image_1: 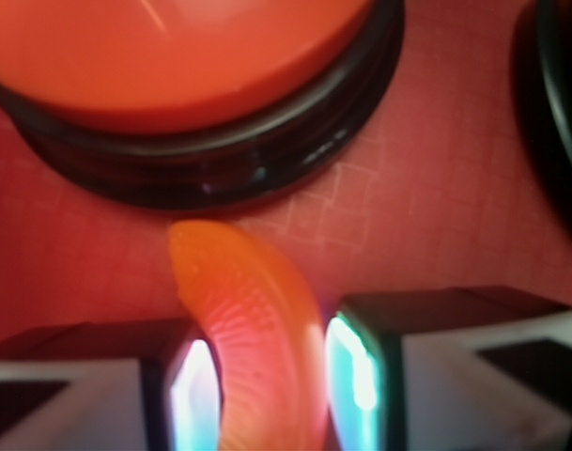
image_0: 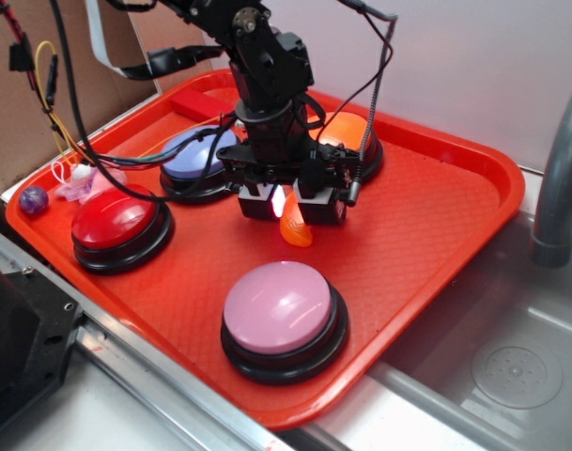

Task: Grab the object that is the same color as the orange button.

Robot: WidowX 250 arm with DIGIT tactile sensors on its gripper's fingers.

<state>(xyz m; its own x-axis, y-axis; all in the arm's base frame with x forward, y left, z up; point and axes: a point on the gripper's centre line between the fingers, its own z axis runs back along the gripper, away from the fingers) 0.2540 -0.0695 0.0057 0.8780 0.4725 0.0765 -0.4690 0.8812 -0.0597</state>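
Note:
The small glossy orange crescent (image_0: 296,229) sits between my gripper's (image_0: 290,203) two fingers, its lower tip pointing down at the red tray (image_0: 436,216). In the wrist view both lit pads (image_1: 193,390) press against the crescent (image_1: 257,329), so the gripper (image_1: 267,390) is shut on it. The orange button (image_0: 349,132), a large dome on a black base, stands just behind the gripper and is mostly hidden by it. In the wrist view the orange button (image_1: 173,47) fills the top, just beyond the crescent's tip.
On the tray stand a red button (image_0: 114,218), a purple-blue button (image_0: 199,155) and a pink button (image_0: 278,305). A red block (image_0: 199,103) lies at the back. A purple ball (image_0: 34,199) and a pink toy (image_0: 84,180) sit far left. A sink (image_0: 511,366) and faucet (image_0: 558,188) are on the right.

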